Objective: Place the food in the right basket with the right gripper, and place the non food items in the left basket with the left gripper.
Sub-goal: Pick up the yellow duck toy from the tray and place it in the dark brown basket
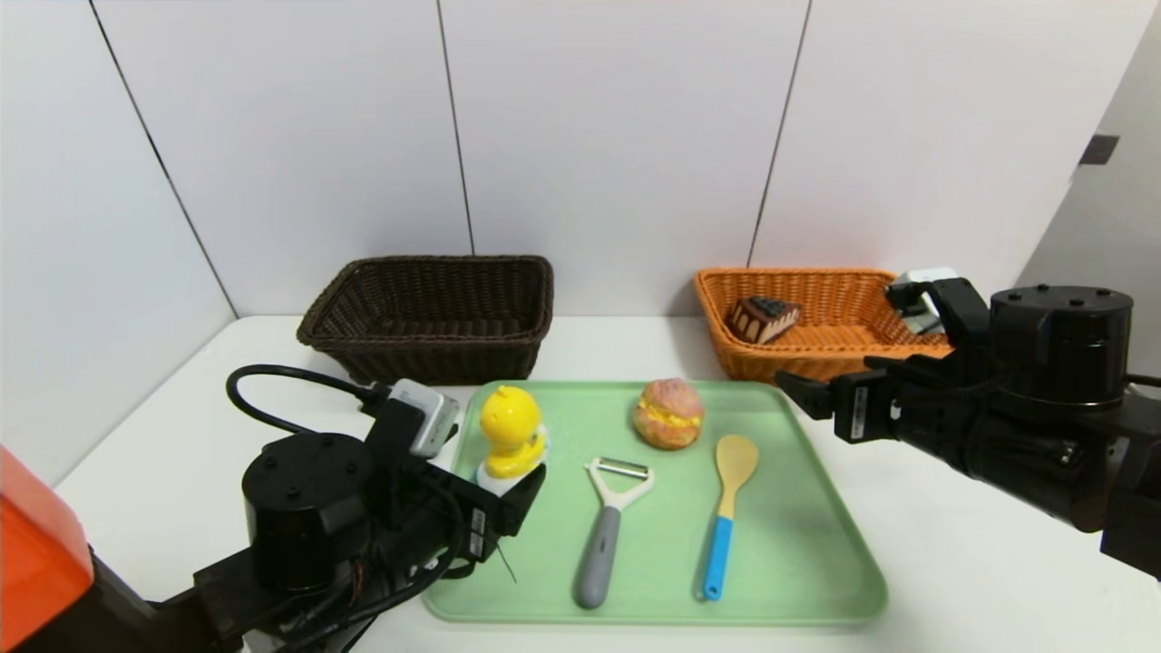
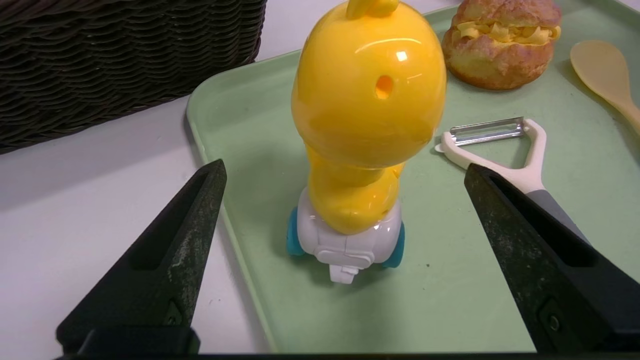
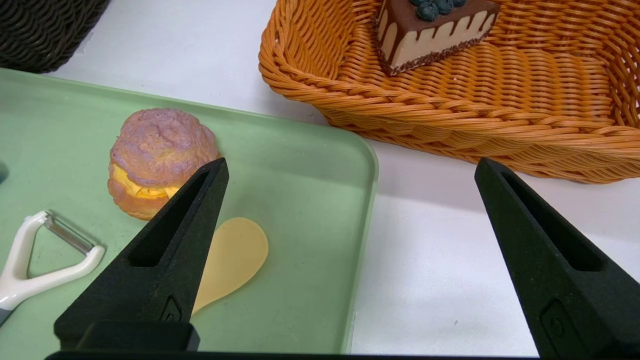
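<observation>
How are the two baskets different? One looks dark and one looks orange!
The left basket is dark brown, almost black; the right basket is bright orange-tan. The dark one looks empty, while the orange one already holds the chocolate cake slice. The dark one sits behind the tray's left corner, the orange one behind its right corner. Both are woven, rectangular, and stand on the white table by the wall.

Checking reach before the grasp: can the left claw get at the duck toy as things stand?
Probably yes. The left claw is open, its fingers on either side of the upright duck toy on the green tray, and nothing stands between them.
</observation>
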`<move>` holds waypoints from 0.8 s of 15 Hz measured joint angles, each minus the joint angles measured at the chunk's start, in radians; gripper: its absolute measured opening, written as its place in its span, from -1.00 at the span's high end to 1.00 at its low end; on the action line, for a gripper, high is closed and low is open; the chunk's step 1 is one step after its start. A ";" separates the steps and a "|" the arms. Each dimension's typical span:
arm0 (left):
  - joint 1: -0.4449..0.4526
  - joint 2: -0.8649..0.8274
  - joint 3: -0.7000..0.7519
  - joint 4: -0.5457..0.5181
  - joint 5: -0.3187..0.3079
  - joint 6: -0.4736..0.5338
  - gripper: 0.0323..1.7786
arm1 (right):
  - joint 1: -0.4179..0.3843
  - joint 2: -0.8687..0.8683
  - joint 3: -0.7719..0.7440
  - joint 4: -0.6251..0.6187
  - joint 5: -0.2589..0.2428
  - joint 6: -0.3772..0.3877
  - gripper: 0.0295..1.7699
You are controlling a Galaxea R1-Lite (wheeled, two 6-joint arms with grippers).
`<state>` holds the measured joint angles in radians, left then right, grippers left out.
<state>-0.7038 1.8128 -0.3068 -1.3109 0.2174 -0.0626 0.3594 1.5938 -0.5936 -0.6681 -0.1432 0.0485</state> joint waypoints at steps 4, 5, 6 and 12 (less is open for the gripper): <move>-0.007 0.047 -0.047 -0.002 -0.001 -0.004 -0.90 | -0.003 0.011 -0.001 -0.003 0.001 0.000 -0.92; -0.007 0.057 -0.061 -0.003 -0.002 -0.011 -0.90 | -0.004 0.013 -0.002 -0.003 0.001 0.000 -0.92; -0.007 0.067 -0.072 -0.003 -0.005 -0.023 -0.90 | -0.005 0.015 -0.002 -0.003 0.001 0.000 -0.92; -0.007 0.112 -0.090 -0.006 -0.009 -0.053 -0.90 | -0.005 0.027 -0.007 -0.004 0.001 0.000 -0.93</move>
<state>-0.7109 1.9247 -0.3972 -1.3166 0.2087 -0.1160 0.3540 1.6211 -0.6004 -0.6719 -0.1419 0.0489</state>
